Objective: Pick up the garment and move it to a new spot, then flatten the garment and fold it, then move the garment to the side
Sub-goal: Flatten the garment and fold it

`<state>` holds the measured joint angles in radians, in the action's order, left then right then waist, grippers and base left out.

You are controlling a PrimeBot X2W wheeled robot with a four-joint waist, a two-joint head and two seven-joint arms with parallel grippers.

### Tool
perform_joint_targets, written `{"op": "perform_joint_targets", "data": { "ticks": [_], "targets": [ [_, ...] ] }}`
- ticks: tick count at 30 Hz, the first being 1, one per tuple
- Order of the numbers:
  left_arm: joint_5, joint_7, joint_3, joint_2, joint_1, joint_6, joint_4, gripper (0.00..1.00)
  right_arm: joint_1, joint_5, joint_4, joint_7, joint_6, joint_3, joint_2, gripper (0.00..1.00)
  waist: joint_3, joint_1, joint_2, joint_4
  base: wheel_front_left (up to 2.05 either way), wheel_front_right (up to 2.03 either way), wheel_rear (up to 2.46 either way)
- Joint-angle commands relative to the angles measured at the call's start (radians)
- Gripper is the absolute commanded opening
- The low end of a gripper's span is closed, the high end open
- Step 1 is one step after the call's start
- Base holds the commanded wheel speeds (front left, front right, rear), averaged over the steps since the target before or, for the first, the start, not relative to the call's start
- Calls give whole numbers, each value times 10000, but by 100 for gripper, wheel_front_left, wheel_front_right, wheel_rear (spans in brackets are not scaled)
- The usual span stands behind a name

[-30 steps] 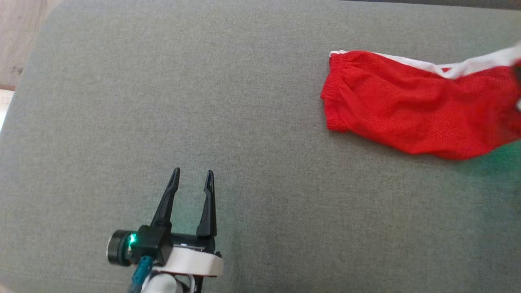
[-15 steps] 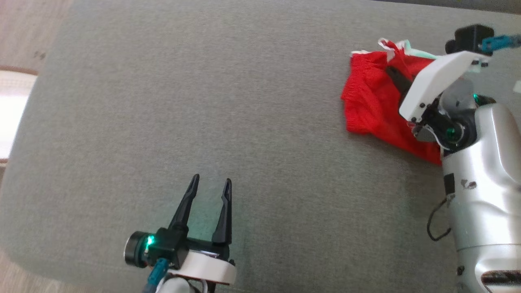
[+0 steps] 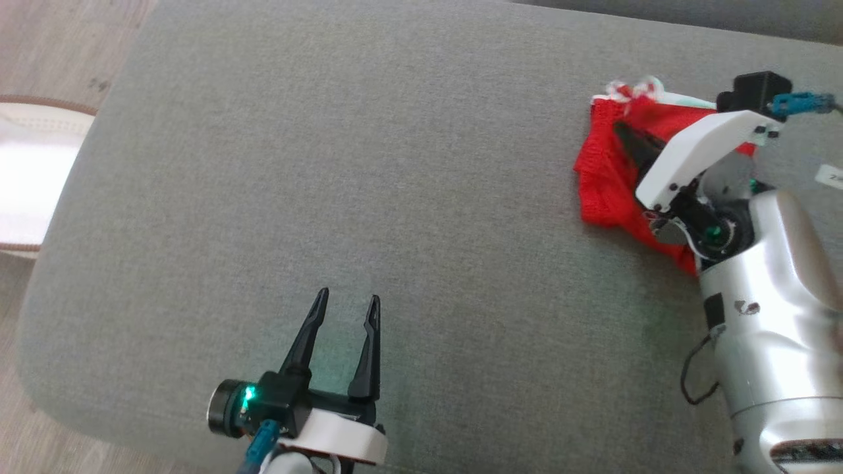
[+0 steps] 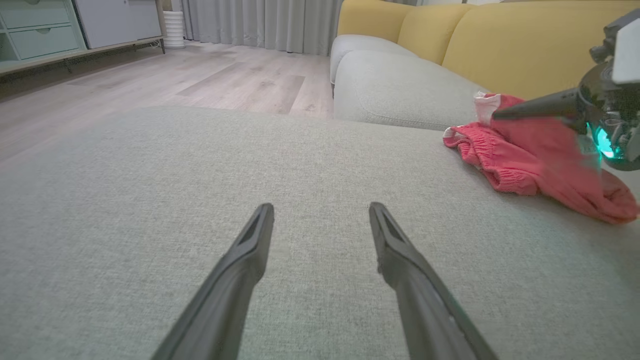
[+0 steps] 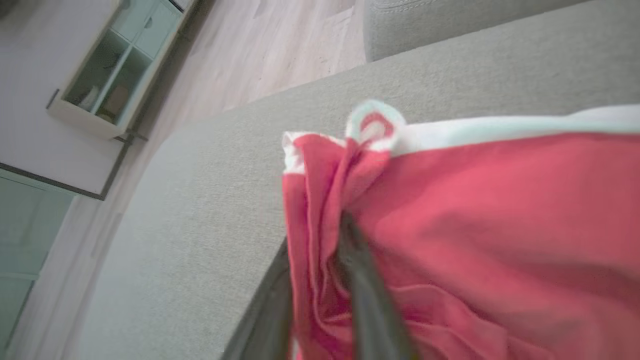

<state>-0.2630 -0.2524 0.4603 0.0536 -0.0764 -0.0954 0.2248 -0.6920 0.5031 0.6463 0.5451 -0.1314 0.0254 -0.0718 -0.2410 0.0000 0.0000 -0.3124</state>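
While bunched on cushion (image 3: 395,164), red white-edged garment (image 3: 602,191), fold gripped by right pincer (image 3: 620,130); left pincer (image 3: 349,299) agape.

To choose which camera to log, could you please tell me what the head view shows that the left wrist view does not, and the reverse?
Head view adds: the green-lit base behind the left gripper, the silver right forearm, and a pale mat on the floor.
Left wrist view adds: yellow sofa backs, a second grey cushion, curtains and a cabinet.
Both share: the grey cushion, the red garment lying on it, the open left gripper, and the right gripper at the garment.
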Motion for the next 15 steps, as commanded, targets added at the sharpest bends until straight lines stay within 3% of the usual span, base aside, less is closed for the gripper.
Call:
{"op": "perform_joint_targets", "data": {
  "ticks": [1, 9, 13, 15],
  "targets": [
    [-30, -93, -279, -31, -109, 18, -226, 100, -455, 366, -307, -211, 7, -379, 214, 100, 43, 0, 0, 115, 0, 0, 0],
    [140, -93, -592, -32, 7, -7, -203, 100, -82, 2077, -961, -1125, 7, -1573, 215, 100, 355, 0, 0, 853, 0, 0, 0],
    [267, -93, -900, -32, 155, -11, -302, 100, 499, 1353, -2224, -1812, 7, -1798, 124, 100, 497, 0, 0, 1391, 0, 0, 0],
    [343, -93, -1087, -23, 225, 1, -368, 100, 916, 596, -2950, -2345, 7, -1885, -307, 100, 574, 0, 0, 1638, 0, 0, 0]
  ]
}}
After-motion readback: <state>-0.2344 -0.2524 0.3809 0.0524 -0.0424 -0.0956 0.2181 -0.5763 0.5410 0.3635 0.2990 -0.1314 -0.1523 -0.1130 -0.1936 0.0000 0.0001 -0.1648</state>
